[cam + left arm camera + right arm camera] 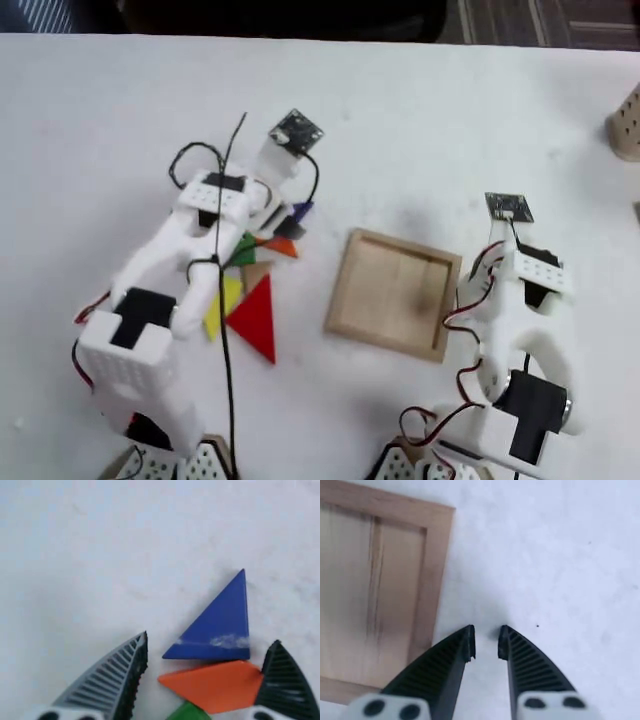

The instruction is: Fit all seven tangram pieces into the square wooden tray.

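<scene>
The wooden tray (392,292) lay flat in the middle of the white table (420,120). No piece was in it yet. The tangram pieces lay in a bunch on the table to the left of the tray. The big red triangle (257,316) was the nearest one, and a yellow piece (222,303) touched its left side. A light brown piece (254,272) sat just behind the red one. Farther back were a green piece (243,249), an orange piece (212,684) and a blue triangle (220,627). The blue triangle was the farthest, and it touched the orange piece along one edge.

The left claw (210,639) hung over the far end of the bunch. It was wide open and had hold of nothing. The blue triangle and the orange piece lay between its two fingers (125,672).

The right claw (486,632) was just to the right of the tray, over the table. Its fingers were nearly together, with just a small gap, and it held nothing.
</scene>
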